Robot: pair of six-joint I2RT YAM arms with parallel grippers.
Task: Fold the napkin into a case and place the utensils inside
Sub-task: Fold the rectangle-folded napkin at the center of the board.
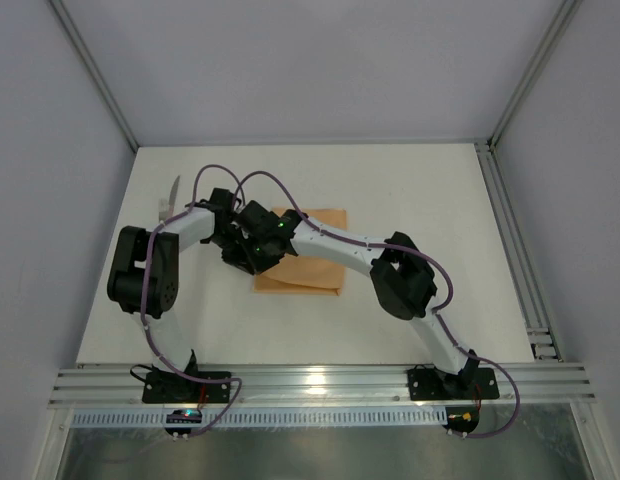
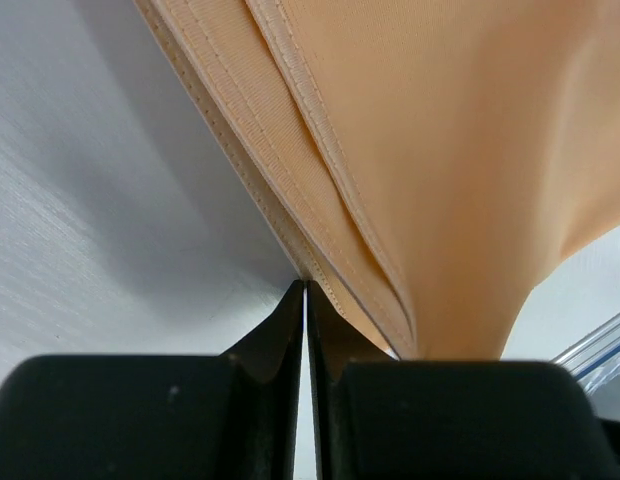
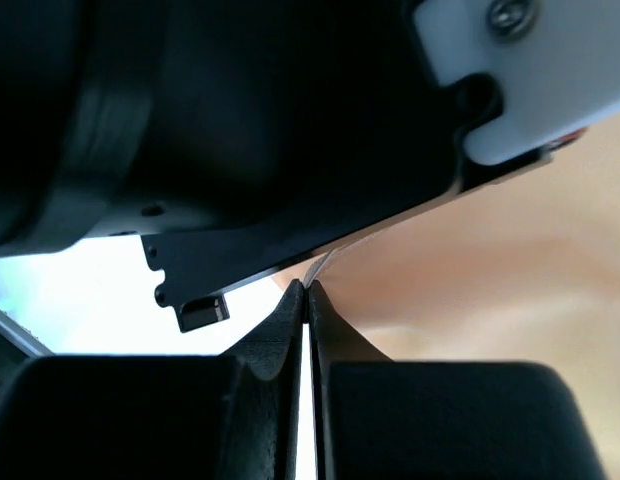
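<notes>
Napkin (image 1: 312, 262) lies folded near the middle of the white table (image 1: 440, 210), with pale grey walls (image 1: 50, 150) around it. At its left edge the left gripper (image 2: 306, 292) and right gripper (image 3: 308, 292) meet, each pinching the cloth's hem. A utensil (image 1: 171, 196) lies well apart, far left.

White-linked arms (image 1: 335, 245) bear black joints (image 1: 400, 280) and purple cables (image 1: 262, 173); left claw (image 2: 306, 290) and right claw (image 3: 308, 290) are black.
</notes>
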